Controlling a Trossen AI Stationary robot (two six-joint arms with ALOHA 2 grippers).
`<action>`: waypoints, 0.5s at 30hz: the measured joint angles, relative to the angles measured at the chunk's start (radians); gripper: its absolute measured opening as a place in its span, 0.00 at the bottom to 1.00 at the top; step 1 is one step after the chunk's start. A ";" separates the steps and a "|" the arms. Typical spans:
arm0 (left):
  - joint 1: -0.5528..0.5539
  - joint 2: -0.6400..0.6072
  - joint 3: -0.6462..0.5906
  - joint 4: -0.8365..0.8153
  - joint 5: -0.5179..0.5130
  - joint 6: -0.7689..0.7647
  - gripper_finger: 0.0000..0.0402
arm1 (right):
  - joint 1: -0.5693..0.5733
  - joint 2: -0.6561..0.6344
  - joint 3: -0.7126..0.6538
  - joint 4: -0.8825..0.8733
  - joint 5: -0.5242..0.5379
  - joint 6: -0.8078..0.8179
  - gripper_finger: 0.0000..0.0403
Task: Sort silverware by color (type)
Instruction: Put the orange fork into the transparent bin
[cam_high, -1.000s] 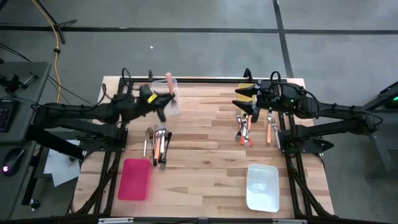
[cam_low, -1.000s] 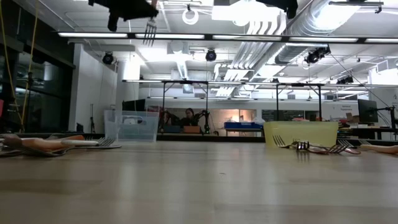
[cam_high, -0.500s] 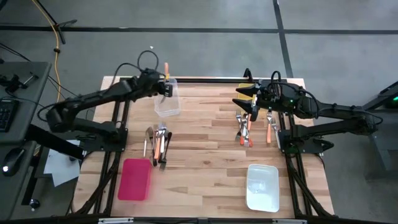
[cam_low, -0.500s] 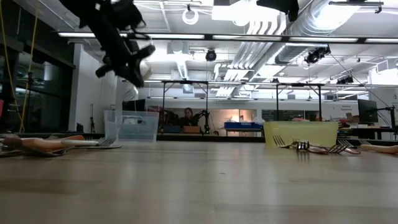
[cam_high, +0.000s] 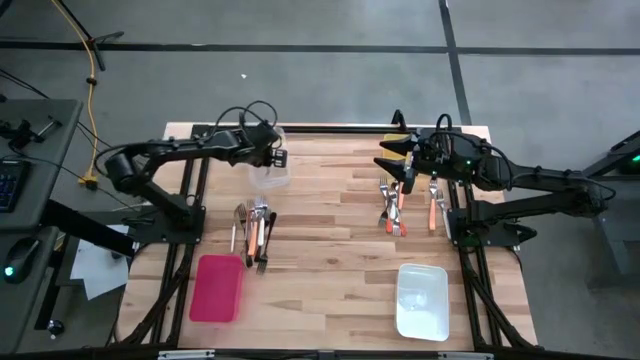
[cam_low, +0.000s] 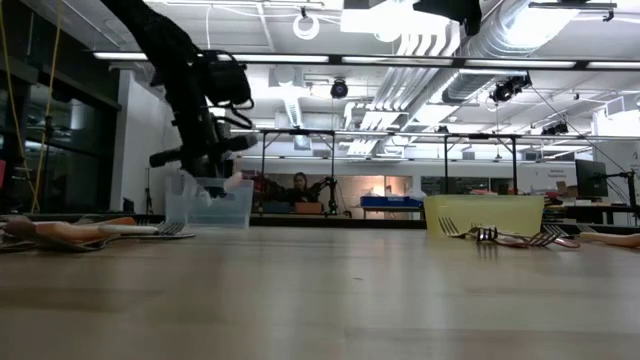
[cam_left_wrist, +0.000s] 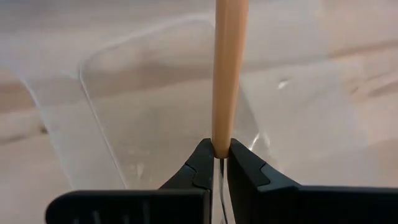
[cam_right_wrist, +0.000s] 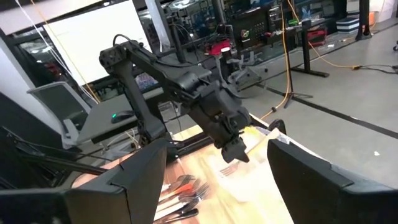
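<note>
This was a robotics lab set in a large industrial hall, not a home or kitchen. The low view showed an open ceiling with exposed silver ducts, pipes and long strip lights overhead. Beyond the wooden table, at about twelve o'clock, stood more framed workbenches, and a person sat at one of them. From above, the floor was bare grey concrete marked with dark lines, and a yellow cable trailed across it at about ten o'clock. The right wrist view showed a whiteboard, equipment racks and cable-strung stands.
</note>
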 joint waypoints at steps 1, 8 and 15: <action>0.000 0.010 0.000 -0.007 0.007 -0.004 0.02 | 0.000 0.000 0.000 -0.005 0.001 -0.001 0.66; 0.001 0.037 0.000 -0.013 0.023 -0.007 0.03 | 0.000 0.000 0.000 -0.037 0.026 0.002 0.66; 0.001 0.032 0.000 -0.014 0.022 0.009 0.12 | 0.000 0.000 0.000 -0.035 0.026 0.002 0.66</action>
